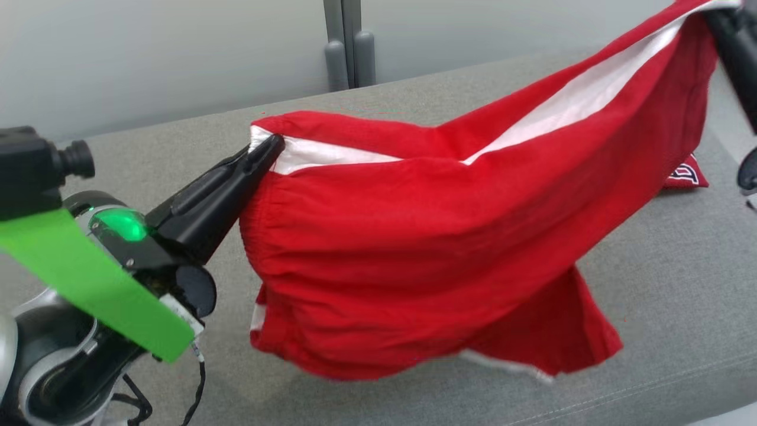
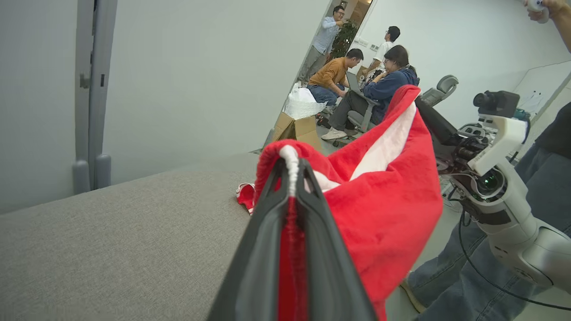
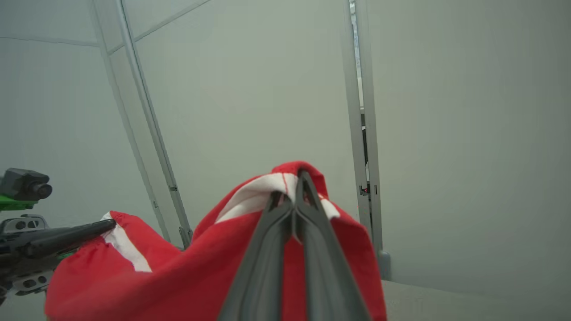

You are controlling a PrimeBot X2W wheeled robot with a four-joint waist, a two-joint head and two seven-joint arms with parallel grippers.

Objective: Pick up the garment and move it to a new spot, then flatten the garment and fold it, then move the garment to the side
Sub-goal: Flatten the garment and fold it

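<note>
Left wrist view, nearest: the left gripper (image 2: 290, 167) is clamped on the white-banded edge of the red shorts (image 2: 388, 200), with cloth pinched between both fingers. Right wrist view: the right gripper (image 3: 296, 185) is likewise closed on the same band, at its opposite end. Between the two grippers the shorts hang stretched, the right gripper's end higher. Below them lies the grey cushion (image 1: 680, 284); whether the lowest folds touch it cannot be told. Beyond the left gripper's tips stands a cardboard box (image 2: 296, 129), and farther off are seated people (image 2: 379, 84).
</note>
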